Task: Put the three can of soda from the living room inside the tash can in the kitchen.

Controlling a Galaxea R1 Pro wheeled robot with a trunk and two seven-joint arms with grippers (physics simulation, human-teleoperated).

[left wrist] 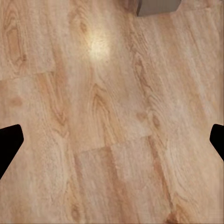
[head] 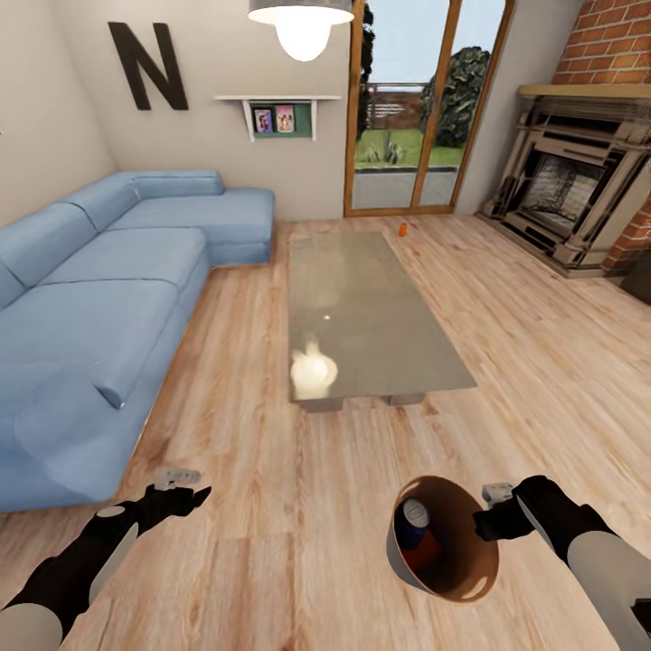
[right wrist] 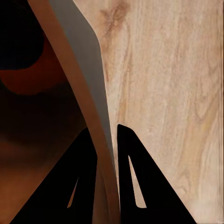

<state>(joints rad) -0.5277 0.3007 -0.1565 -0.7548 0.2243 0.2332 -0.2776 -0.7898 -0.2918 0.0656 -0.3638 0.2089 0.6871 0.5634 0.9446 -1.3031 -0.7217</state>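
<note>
Nearest, the right gripper [right wrist: 106,154] pinches the bin [head: 398,551] by its rim, one finger inside and one outside, so it can be carried along; a blue can [head: 416,523] and an orange one [head: 432,550] lie inside. The left gripper [head: 185,493] hangs empty, fingers apart. Open floor [head: 271,524] runs past the table's [head: 362,307] sides to the third can [head: 402,229], far by the door.

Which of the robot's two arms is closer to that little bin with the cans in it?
The right one. Its fingers are pinched on the bin's rim, one inside and one outside. The left gripper hangs open over bare floor, well off to the bin's left.
</note>
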